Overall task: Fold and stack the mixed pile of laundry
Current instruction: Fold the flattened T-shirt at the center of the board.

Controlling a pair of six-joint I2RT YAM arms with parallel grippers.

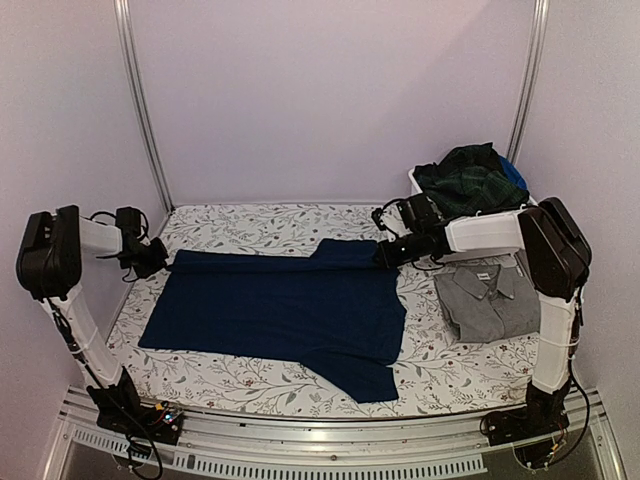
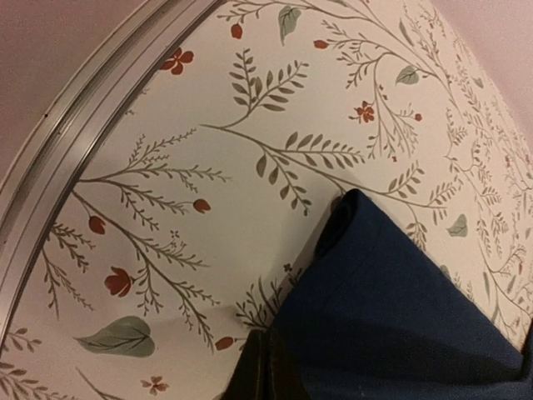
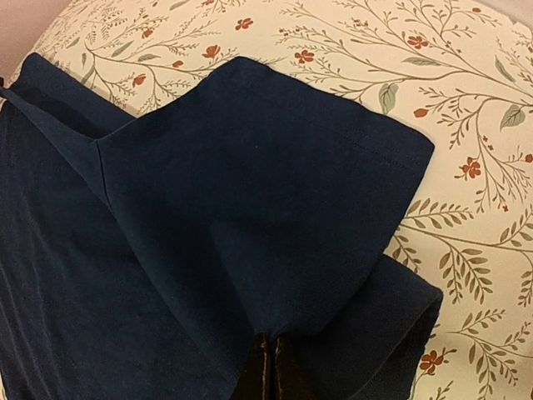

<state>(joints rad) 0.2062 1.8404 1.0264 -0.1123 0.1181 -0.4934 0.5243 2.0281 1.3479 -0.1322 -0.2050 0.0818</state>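
floral tbl cloth [image 1: 250, 225] under navy garment [image 1: 280, 310], pale walls [image 1: 330, 90].

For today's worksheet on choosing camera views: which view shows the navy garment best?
The top external view: the navy garment shows almost whole, spread flat across the floral cloth. The left wrist view shows only one corner of it; the right wrist view shows just a folded-over sleeve area.
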